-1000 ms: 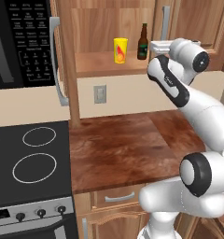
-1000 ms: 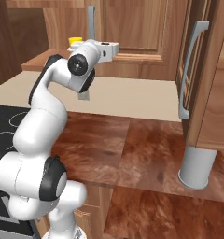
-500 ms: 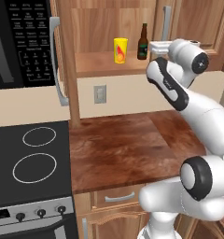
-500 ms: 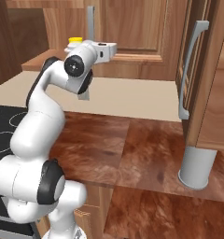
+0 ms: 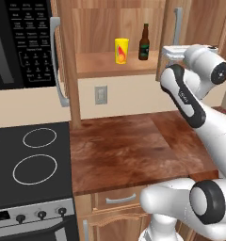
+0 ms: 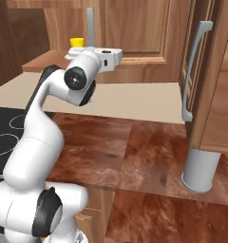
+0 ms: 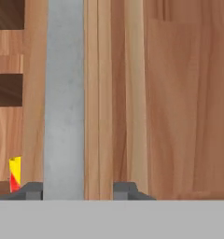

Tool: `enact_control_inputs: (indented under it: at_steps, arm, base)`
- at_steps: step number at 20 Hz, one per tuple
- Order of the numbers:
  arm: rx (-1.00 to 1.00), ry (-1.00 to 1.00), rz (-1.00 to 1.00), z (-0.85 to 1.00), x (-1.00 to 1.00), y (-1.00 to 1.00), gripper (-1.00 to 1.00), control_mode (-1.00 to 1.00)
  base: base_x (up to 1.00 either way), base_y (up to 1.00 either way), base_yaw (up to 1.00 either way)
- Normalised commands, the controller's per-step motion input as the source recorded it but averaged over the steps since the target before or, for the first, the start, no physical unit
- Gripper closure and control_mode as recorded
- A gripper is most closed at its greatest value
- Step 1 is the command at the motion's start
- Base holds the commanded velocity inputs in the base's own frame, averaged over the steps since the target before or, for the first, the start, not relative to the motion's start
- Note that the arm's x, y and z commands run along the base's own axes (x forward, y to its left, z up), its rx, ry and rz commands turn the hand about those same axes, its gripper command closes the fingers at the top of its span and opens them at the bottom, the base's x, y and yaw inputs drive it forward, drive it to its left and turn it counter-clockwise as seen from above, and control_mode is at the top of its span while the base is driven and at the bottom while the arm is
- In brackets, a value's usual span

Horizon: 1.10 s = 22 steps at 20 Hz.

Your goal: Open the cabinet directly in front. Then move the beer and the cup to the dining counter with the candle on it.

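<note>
The cabinet [image 5: 115, 19] stands with its left door [image 5: 64, 47] swung wide open. On its shelf are the yellow cup [image 5: 121, 51] and, to its right, the dark beer [image 5: 143, 42]; the cup's rim [image 6: 77, 42] shows behind the arm. My gripper [image 5: 167, 51] is at the lower end of the right door's silver bar handle [image 5: 177, 21]. In the hand view the gripper [image 7: 79, 190] straddles that handle [image 7: 65, 93], the left fingertip [image 7: 32, 190] against it and a gap on the right. A sliver of the cup [image 7: 14, 173] shows at the left. The dining counter and candle are out of view.
A black microwave [image 5: 20, 42] hangs left of the cabinet, above a black stove [image 5: 30, 164]. The reddish-brown worktop [image 5: 119, 150] lies below the shelf. A wall outlet [image 5: 100, 95] sits under the cabinet. Further right are another cabinet door handle [image 6: 194, 71] and a grey cylinder [image 6: 200, 170].
The hand stays at the lower end of the right door's handle; the arm has shifted only slightly. The right door has swung outward a little; the left door, the cup and the beer have not moved.
</note>
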Motion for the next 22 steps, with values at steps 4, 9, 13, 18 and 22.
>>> enact_control_inputs:
  at_steps: [4, 9, 13, 18, 22]
  arm:
    - [0.00, -0.02, 0.00, 0.00, -0.67, -0.85, 1.00, -1.00]
    - [0.00, -0.02, 0.00, 0.00, -0.70, -0.94, 1.00, -1.00]
    - [0.00, -0.01, -0.01, 0.00, -0.68, -1.00, 1.00, -1.00]
    - [0.00, -0.02, -0.01, 0.00, -0.68, -1.00, 1.00, -1.00]
    - [0.00, -0.01, -0.02, 0.00, -0.66, -1.00, 1.00, -1.00]
  base:
    - [0.00, 0.00, 0.00]
    - [0.00, 0.00, 0.00]
    - [0.00, 0.00, 0.00]
    - [0.00, 0.00, 0.00]
    - [0.00, 0.00, 0.00]
